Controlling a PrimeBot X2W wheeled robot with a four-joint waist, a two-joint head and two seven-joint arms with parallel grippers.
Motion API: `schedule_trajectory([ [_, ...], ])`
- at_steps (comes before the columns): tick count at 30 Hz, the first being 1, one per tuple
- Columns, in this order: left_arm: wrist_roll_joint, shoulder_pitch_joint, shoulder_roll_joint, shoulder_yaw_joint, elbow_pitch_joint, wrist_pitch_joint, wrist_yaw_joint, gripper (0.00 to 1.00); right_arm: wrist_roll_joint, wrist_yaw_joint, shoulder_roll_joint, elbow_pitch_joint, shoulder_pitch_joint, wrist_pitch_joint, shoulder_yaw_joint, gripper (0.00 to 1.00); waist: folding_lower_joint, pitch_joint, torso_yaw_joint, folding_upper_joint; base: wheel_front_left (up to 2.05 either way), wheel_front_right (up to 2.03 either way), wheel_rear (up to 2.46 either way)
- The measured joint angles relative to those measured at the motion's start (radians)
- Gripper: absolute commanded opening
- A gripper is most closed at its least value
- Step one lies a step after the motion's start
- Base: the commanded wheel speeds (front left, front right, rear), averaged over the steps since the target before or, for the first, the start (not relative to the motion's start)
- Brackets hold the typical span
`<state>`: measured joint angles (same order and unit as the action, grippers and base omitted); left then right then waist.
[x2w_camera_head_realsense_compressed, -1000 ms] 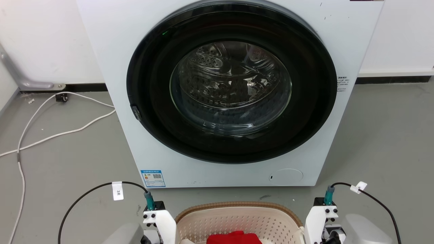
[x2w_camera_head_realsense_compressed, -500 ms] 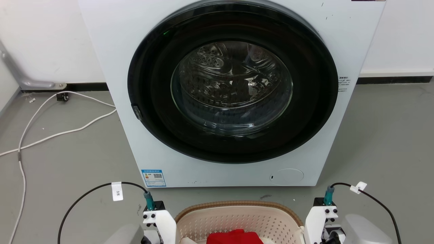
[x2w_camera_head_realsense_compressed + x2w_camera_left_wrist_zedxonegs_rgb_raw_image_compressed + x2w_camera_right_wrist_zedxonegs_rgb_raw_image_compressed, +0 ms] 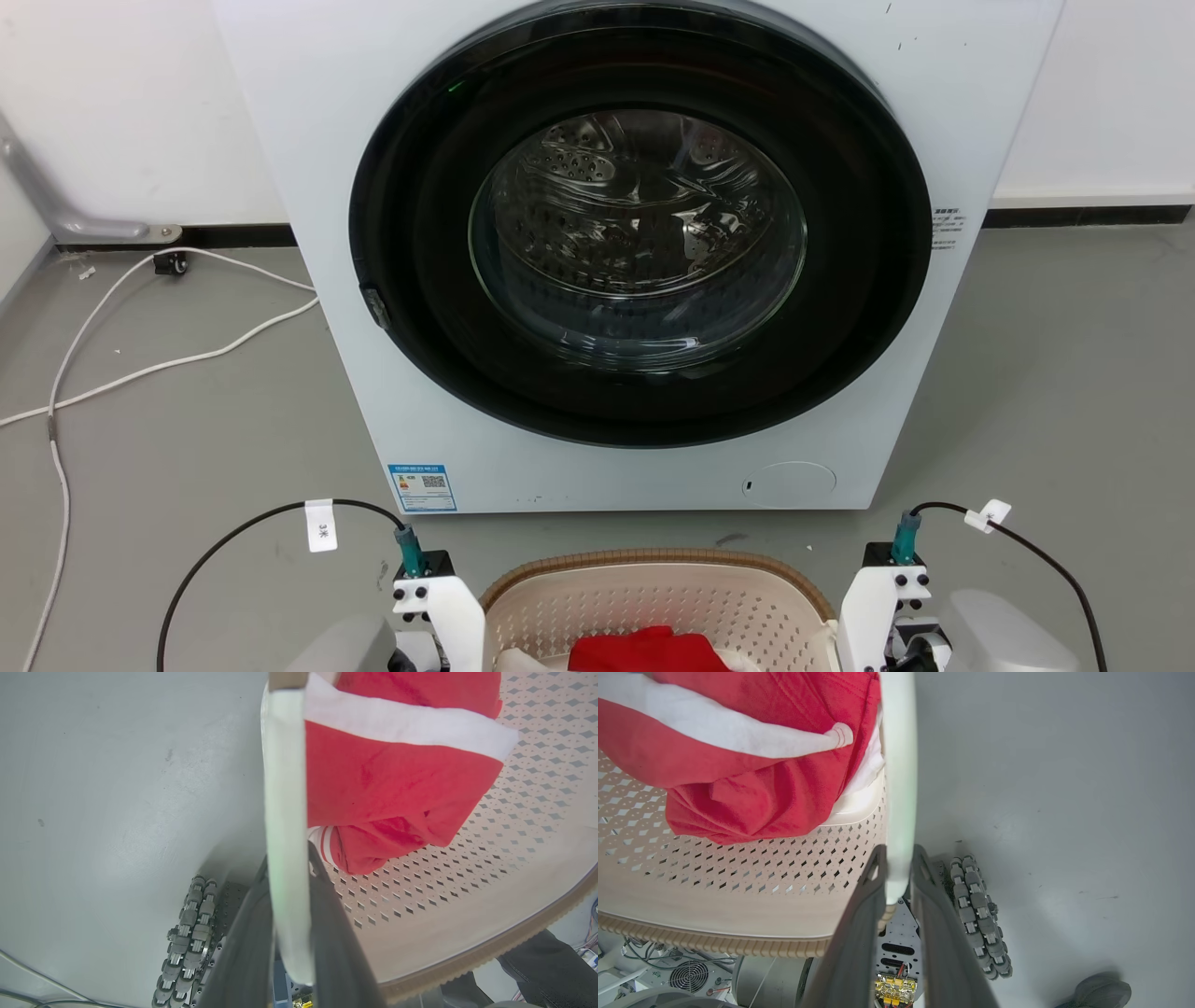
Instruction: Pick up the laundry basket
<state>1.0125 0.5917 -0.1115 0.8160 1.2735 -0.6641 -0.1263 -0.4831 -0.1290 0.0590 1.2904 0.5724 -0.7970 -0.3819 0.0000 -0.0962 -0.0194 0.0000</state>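
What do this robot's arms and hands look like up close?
The left hand and right hand each have two long, dark grey fingers. Behind them sit white wrist blocks with black screws, pale grey forearms, and a teal plug feeding a black cable. The left cable wears a white tag; the right one a white clip.

The laundry basket (image 3: 607, 607), a garment (image 3: 653, 651) in it, is before the washing machine (image 3: 308, 140).

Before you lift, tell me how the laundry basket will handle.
The laundry basket is probably stiff: moulded perforated plastic with a rim. Likely light, with one red garment visible inside. It may tip unless both arms rise evenly, as the left gripper and right gripper pinch thin side handles.
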Motion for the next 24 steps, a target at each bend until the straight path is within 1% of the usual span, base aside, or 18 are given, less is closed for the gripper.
schedule_trajectory([
  [24, 0.022, 0.007, -0.001, 0.018, 0.003, 0.018, 0.0, 0.0, 0.01, 0.0, 0.0, 0.0, 0.002, 0.0, 0.008, 0.0, 0.0, 0.005, -0.002, 0.0, 0.0, 0.0, 0.0],
])
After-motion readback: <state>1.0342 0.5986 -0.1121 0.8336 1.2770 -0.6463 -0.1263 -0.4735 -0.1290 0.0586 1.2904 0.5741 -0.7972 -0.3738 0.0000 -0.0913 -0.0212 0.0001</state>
